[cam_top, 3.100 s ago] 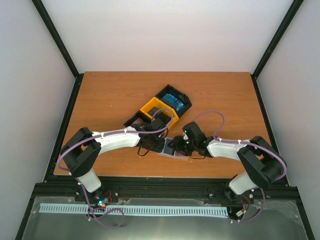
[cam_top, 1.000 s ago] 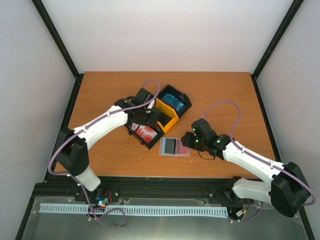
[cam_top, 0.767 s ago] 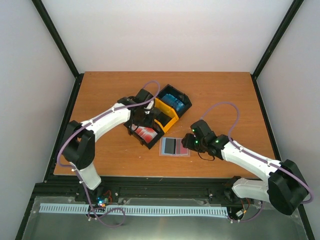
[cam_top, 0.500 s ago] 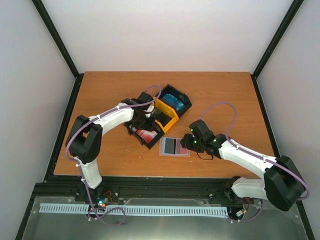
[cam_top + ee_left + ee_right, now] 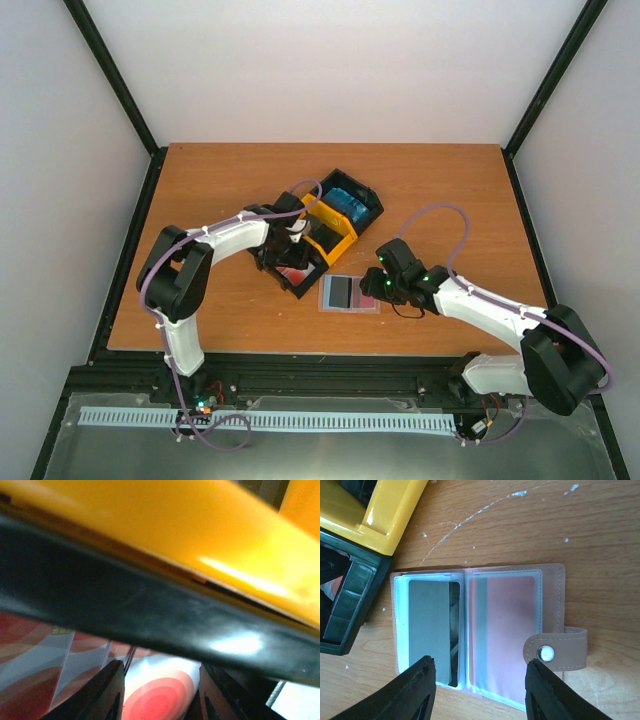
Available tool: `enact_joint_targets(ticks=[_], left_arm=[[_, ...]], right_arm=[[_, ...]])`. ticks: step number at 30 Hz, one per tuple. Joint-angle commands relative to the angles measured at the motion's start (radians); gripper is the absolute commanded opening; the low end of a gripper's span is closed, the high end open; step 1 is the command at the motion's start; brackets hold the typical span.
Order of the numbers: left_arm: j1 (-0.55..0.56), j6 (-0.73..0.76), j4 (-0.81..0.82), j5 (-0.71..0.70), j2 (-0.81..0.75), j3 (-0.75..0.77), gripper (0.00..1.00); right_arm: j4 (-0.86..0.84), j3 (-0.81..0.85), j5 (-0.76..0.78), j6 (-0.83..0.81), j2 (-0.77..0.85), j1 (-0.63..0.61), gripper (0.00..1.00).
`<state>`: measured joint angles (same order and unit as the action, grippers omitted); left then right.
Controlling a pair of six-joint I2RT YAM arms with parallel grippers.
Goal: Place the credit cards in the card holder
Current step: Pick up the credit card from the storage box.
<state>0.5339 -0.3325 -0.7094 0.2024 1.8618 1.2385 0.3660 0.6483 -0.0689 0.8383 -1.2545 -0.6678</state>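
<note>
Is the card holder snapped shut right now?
No, the card holder lies spread open on the table, its snap stud unfastened and a dark card in its left pocket.

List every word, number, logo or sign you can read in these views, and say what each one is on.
No readable text in any view.
The card holder: plain, only a metal snap stud.
The dark card in its left pocket: blank face.
The red-and-white cards: ring pattern only, blurred.
The blue cards: too small to read.
</note>
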Motion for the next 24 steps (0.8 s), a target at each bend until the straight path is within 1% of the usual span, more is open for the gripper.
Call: enact_joint_targets(ticks=[1, 9, 12, 17, 24], left_arm=[[-0.005, 0.018, 0.017, -0.040, 0.025, 0.002, 0.43], [-0.005, 0.022, 0.031, 0.017, 0.027, -0.016, 0.41], [-0.005, 0.021, 0.019, 0.069, 0.030, -0.007, 0.40], [-0.005, -0.043, -0.051, 0.139, 0.023, 0.031, 0.39], [-0.005, -0.074, -0.080, 0.237, 0.000, 0.067, 0.39]], right_arm=[[-0.011, 0.017, -0.003, 0.006, -0.011, 0.005, 0.49], [-0.017, 0.017, -0.003, 0.013, -0.015, 0.005, 0.49], [-0.018, 0.018, -0.004, 0.013, -0.018, 0.005, 0.49], [-0.013, 0.016, -0.002, 0.014, -0.017, 0.005, 0.49], [-0.016, 0.020, -0.006, 0.011, -0.029, 0.005, 0.48]])
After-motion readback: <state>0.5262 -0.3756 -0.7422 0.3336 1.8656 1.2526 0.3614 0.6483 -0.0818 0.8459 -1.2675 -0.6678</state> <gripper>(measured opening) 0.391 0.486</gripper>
